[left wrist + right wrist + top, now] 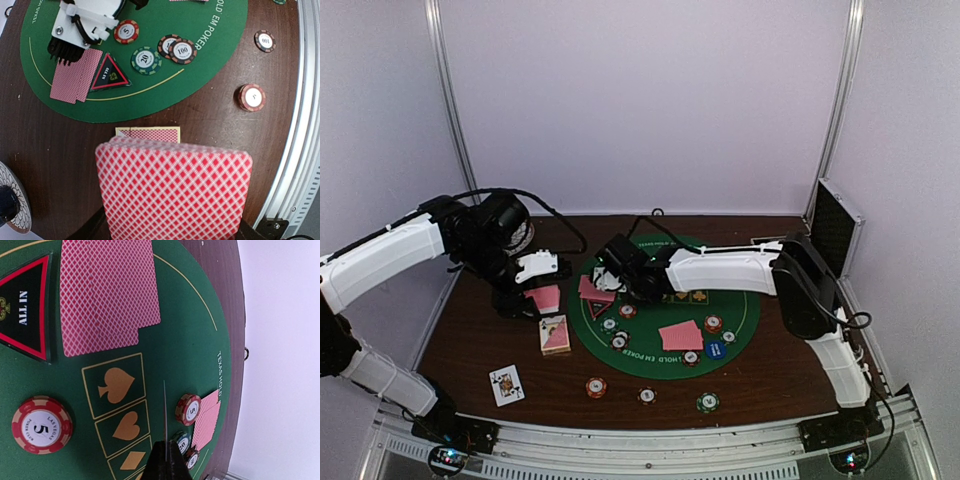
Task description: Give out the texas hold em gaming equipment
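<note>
Here, a round green felt poker mat (742,315) lies on the dark brown wooden table (470,345), and everything else is placed against it. Just off the mat's left edge the left gripper (532,298) hangs with its fingers clamped on a stack of pink-red-backed playing cards (175,190). The stack is held above a small pale-bordered card pack (147,134) that lies on the table beside the mat. Over the mat's left part the right gripper (603,282) has its fingers pressed together. In the right wrist view a thin pale line rises from between the tips, and I cannot tell what it is. On that left part lie two overlapping red-backed cards (105,295), just beside a black red-edged triangle marked ALL IN (22,310), with a red striped chip marked 5 (42,425) near. Further right on the mat sit another pair of red-backed cards (680,335) and a blue disc (715,350). Off the mat's near edge stand an orange chip (596,387), a white chip (647,395) and a green chip (708,402). A face-up card (507,385) lies well off the mat's near-left.
</note>
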### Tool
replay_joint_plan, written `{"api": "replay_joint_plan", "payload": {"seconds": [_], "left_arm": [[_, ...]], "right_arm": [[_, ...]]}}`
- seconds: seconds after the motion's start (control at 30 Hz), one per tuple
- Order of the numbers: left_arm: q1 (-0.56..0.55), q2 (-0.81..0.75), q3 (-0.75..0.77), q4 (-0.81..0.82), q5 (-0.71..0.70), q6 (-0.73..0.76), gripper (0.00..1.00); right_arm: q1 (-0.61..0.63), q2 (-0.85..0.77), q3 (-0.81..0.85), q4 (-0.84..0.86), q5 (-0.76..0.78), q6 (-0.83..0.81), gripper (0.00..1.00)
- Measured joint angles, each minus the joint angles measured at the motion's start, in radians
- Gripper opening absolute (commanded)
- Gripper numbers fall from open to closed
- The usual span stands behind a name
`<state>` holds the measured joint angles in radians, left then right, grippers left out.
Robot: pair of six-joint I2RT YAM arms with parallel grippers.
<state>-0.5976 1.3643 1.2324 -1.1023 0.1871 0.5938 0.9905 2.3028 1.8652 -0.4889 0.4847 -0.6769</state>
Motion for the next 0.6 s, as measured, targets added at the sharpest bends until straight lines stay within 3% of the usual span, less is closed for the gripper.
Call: {"api": "replay_joint_plan", "payload": {"seconds": [0.37, 0.4, 0.5, 0.6], "left_arm": [[0.0, 0.0, 0.0, 0.0, -0.001, 0.006, 0.21], [0.0, 0.0, 0.0, 0.0, -0.001, 0.006, 0.21], [0.0, 0.0, 0.0, 0.0, -0.001, 0.007, 0.21], [0.0, 0.0, 0.0, 0.0, -0.001, 0.008, 0.21]], "right_arm": [[0.0, 0.094, -0.003, 0.074, 0.055, -0.095, 0.0], [0.0, 0.097, -0.004, 0.074, 0.055, -0.096, 0.05], [0.0, 0.097, -0.007, 0.071, 0.054, -0.089, 0.34], [0.0, 0.097, -0.024, 0.062, 0.048, -0.069, 0.45]]}}
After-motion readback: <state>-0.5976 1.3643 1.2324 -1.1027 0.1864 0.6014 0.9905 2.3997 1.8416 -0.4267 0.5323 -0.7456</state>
